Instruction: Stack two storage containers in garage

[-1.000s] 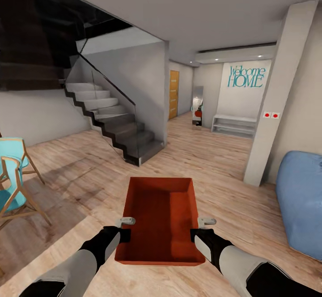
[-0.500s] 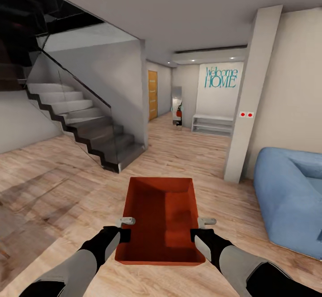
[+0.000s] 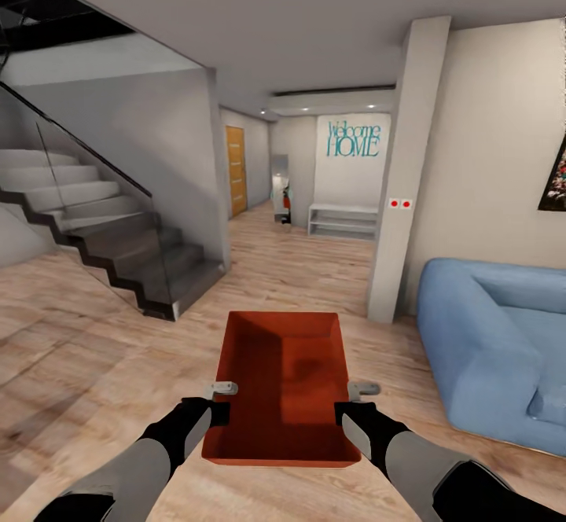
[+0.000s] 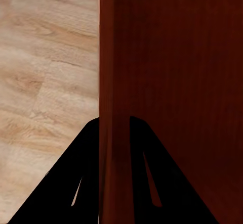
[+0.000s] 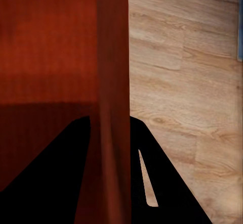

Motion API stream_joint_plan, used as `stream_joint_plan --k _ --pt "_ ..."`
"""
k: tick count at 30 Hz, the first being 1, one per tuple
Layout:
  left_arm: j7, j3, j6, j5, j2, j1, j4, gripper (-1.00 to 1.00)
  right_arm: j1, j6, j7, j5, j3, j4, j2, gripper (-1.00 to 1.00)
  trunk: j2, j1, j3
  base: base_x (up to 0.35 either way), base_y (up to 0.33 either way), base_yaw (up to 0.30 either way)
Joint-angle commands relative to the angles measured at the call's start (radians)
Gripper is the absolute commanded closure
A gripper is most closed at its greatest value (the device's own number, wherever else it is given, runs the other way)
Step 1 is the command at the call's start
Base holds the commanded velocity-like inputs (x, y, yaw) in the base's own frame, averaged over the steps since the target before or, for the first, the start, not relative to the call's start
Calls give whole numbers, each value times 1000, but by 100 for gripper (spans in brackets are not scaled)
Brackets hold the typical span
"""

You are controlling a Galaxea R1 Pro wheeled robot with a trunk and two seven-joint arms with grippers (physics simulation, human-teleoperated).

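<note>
- Storage container (image 3: 281, 384) was carried in front of the trunk, open top up and apparently empty, well above the wood-plank floor (image 3: 102, 349) of the living room
- The left gripper (image 3: 218, 413) was clamped on its left wall; in the left wrist view one finger (image 4: 76, 183) sat outside the wall and the other inside
- The right gripper (image 3: 347, 413) pinched the right wall the same way, wall between its fingers (image 5: 157, 183)
- Judged well done if both grips stayed level and evenly tight, so the thin walls did not flex or slip
- The blue sofa (image 3: 495, 349) was near on the right and the stairs (image 3: 118, 247) on the left; steering between them, past the pillar (image 3: 401, 176), looked safest
- The hallway with the wooden door (image 3: 236, 170) lay far ahead; no garage was in sight
</note>
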State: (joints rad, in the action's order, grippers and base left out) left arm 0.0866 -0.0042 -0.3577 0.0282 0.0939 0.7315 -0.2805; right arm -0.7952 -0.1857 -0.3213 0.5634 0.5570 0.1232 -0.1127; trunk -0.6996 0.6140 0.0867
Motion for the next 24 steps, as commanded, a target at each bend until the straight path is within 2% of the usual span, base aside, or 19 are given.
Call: stream_joint_plan --k 1,24 --pt "10 7 -7 -16 2 0 0 100 -1 -8 -9 -22 20 3 -2 100 -1 1 2 321 0 -43" --pt "10 7 -7 -16 1 0 0 100 -1 -8 -9 -22 20 3 -2 100 -1 1 1 321 0 -3"
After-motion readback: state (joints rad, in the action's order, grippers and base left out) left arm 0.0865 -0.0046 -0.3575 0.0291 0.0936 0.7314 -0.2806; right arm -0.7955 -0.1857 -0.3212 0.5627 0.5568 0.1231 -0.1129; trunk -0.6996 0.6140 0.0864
